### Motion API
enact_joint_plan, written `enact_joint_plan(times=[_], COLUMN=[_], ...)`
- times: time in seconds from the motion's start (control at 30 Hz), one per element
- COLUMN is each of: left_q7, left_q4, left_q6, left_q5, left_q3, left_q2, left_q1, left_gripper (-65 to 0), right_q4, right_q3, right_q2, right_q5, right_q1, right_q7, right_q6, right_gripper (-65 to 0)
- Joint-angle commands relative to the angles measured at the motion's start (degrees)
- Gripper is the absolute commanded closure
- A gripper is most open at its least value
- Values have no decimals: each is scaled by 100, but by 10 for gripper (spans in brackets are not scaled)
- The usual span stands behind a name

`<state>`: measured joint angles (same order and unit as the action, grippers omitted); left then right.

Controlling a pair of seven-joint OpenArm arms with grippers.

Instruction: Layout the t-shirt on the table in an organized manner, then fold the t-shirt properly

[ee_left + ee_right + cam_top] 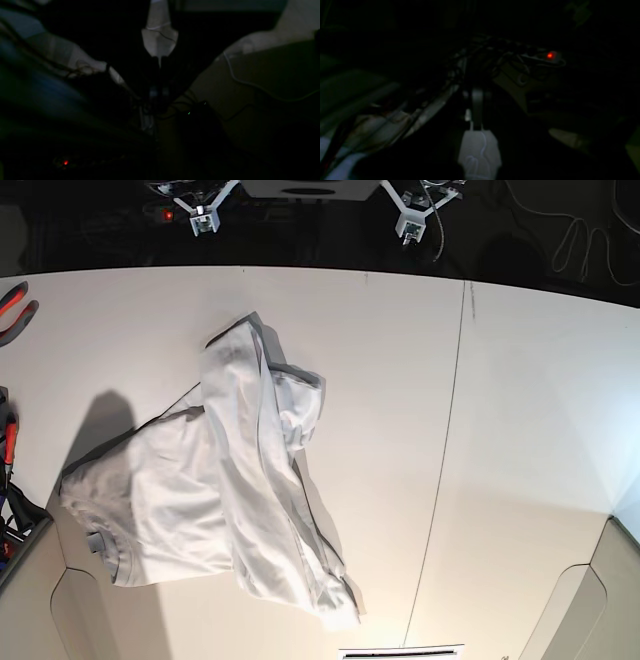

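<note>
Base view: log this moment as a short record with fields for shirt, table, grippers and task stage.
shirt: t-shirt lies crumpled and bunched, partly folded over itself, on the view's left half
table: white table, thin dark seam running across it right of the shirt
left gripper: shut, at the far edge, off the shirt
right gripper: shut, at the far edge, off the shirt
task stage: shirt not yet laid flat
</note>
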<state>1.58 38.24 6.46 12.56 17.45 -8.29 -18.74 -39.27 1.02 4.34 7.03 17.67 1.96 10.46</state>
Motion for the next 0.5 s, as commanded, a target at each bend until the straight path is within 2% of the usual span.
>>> enact_joint_plan(times=[0.0,0.17,0.47], left_q7=[55,-376,-1687], left_q4=[289,1707,5115], left_q6=[42,44,44], left_q5=[4,2,4], left_q3=[9,9,-35], left_q2=[-85,-562,-1744], left_q1=[-186,-1051,-2474], left_gripper=[0,0,0], right_q4=[-289,-1613,-4365], right_q3=[15,15,15], right_q2=[138,584,1429], right_q5=[-151,-590,-599], right_q1=[175,1078,2664], right_q7=[83,81,76], right_q6=[9,7,7], right_gripper=[0,0,0])
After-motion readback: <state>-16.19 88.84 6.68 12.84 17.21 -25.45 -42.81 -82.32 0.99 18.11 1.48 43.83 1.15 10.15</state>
